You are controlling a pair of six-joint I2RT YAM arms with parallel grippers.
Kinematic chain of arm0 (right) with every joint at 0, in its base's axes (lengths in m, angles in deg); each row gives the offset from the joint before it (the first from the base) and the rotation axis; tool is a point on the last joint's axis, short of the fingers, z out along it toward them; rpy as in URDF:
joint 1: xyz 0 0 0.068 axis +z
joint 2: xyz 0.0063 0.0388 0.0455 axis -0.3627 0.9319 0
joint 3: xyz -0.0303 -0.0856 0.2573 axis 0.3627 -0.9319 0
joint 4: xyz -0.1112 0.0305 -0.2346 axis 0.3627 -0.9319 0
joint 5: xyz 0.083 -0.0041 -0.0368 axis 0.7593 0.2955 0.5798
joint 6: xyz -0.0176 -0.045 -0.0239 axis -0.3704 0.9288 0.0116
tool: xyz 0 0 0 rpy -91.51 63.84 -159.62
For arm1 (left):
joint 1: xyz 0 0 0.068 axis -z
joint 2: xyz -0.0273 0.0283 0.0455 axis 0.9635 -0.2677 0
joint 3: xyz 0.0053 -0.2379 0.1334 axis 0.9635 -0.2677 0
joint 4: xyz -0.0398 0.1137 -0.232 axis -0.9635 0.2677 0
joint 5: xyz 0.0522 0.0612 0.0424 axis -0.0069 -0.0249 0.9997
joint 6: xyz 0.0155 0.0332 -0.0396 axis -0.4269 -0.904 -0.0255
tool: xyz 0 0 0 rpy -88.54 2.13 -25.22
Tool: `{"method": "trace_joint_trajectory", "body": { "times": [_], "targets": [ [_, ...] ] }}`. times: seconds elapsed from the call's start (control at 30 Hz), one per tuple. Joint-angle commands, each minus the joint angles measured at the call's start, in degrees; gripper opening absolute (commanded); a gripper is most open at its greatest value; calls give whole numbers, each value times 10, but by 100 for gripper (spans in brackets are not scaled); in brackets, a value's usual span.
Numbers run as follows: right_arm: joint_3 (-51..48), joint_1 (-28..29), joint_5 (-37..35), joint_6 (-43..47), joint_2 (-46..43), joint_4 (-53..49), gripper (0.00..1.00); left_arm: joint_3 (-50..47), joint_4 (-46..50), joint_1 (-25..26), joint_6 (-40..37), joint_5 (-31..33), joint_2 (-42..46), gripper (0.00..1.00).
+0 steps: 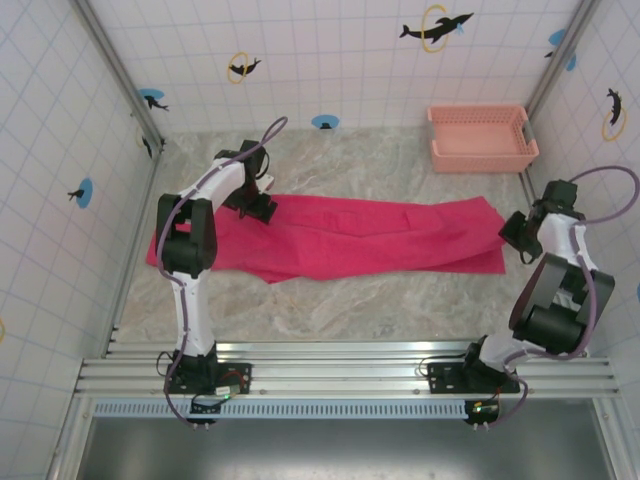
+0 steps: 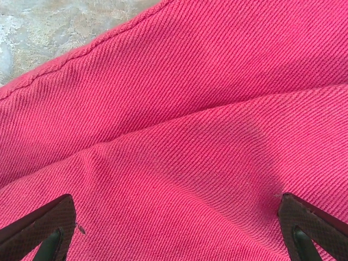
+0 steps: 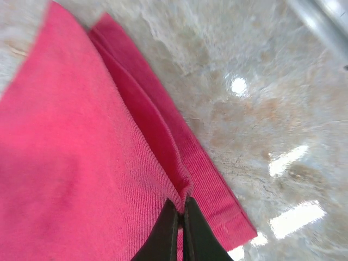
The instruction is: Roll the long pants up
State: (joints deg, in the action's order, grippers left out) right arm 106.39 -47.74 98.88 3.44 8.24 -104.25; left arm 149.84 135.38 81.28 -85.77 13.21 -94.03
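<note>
Pants edge between right fingers, cloth beneath wide-set left fingers.

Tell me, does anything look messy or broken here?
Nothing looks broken or spilled. The long pants lie mostly flat on the table. The one odd spot is at their edge, where the right claw is shut on the cloth and bunches up a small pucker.

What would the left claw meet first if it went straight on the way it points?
The long pants: red cloth lies straight ahead of the open left claw, seemingly very close.
</note>
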Motion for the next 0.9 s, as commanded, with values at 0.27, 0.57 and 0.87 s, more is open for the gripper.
{"method": "trace_joint_trajectory", "body": {
  "times": [0.27, 0.57, 0.87],
  "targets": [
    [-55, -16, -22, 2, -90, -69, 0, 0, 4, 4, -9, -18, 4, 97],
    [-96, 47, -127, 5, -151, -58, 53, 2, 2, 4, -34, 21, 15, 98],
    [11, 222, -80, 35, -56, -8, 54, 43, 7, 5, -68, 9, 0, 97]
  ]
}}
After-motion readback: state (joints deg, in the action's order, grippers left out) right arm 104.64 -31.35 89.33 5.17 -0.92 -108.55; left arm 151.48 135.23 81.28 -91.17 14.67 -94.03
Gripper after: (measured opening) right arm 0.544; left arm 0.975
